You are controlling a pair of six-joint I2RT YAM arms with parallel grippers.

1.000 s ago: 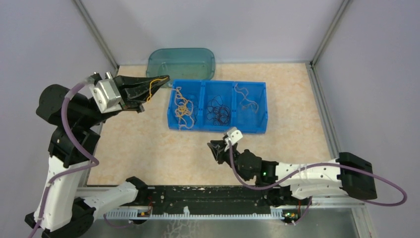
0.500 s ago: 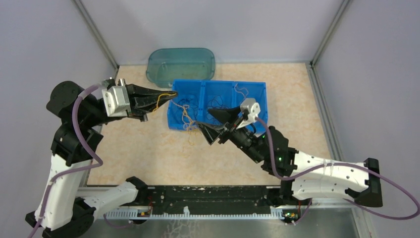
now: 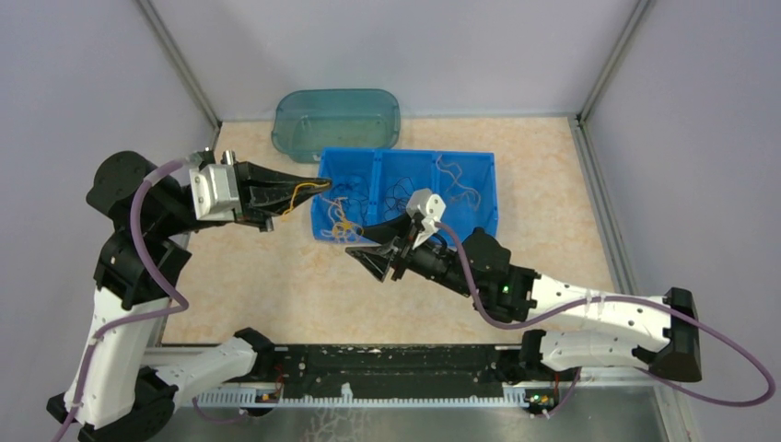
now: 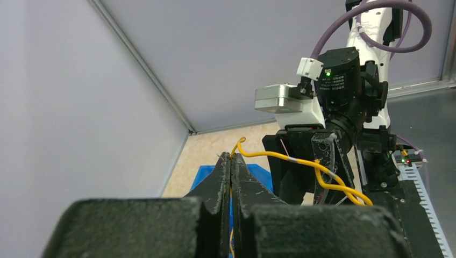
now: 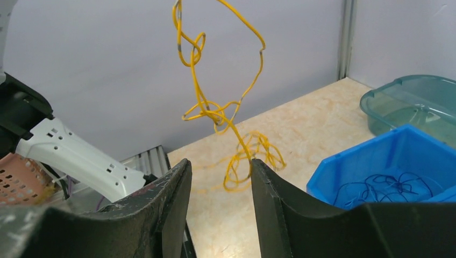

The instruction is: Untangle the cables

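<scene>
So the left gripper point(image 4: 231, 157) is clamping tight on the yellow cables point(image 5: 200, 97), and they're dangling as a knotted clump in the air by the left end of the blue bin point(image 3: 470, 241). The right gripper point(image 5: 220, 161) is sitting with its jaws apart, gripping nothing, the clump hanging just past the gap. Dark cables point(image 3: 405, 195) are lying in the bin's middle compartment, and a teal tub point(image 3: 336, 115) is sitting behind it.
</scene>
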